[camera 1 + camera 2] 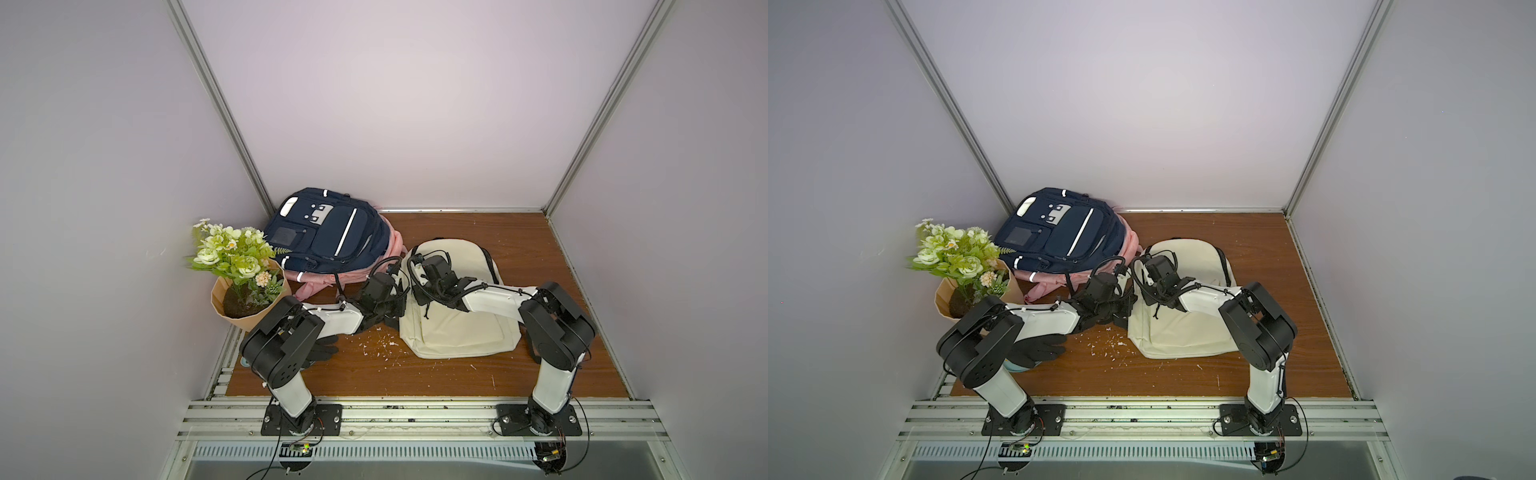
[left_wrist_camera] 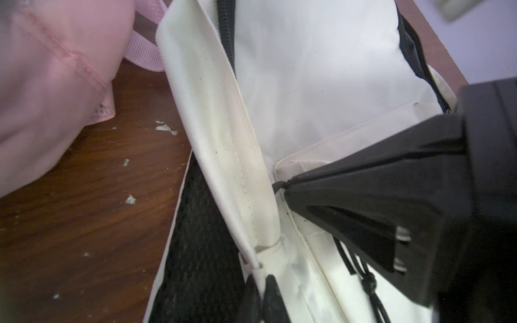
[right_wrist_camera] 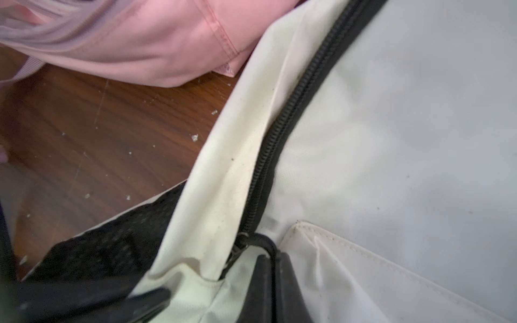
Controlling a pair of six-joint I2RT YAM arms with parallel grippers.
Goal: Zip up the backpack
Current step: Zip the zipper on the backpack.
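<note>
**Two grippers on one cream backpack**

Lying flat near the middle of the brown table [image 1: 457, 374]: cream backpack [image 1: 461, 328]. At its 9 o'clock edge, left gripper [image 2: 261, 299], pressed together on a fold of the cream cloth. Just beside it, right gripper [image 3: 275, 279], squeezed tight on the black zipper pull [image 3: 264, 242], most likely right next to the slider, though blurry up close. Running away from there along the bag's side, black zipper [image 3: 282, 134]. Off at 10 o'clock, navy and pink backpack [image 1: 328, 232], close to the cream one. At 9 o'clock, paper pot [image 1: 222, 301] with green and white flowers [image 1: 228, 253]. Down at 8 o'clock, under the left arm, black glove [image 1: 1038, 349]. Near 6 o'clock from the grippers, little white crumbs [image 1: 382, 345].
</note>
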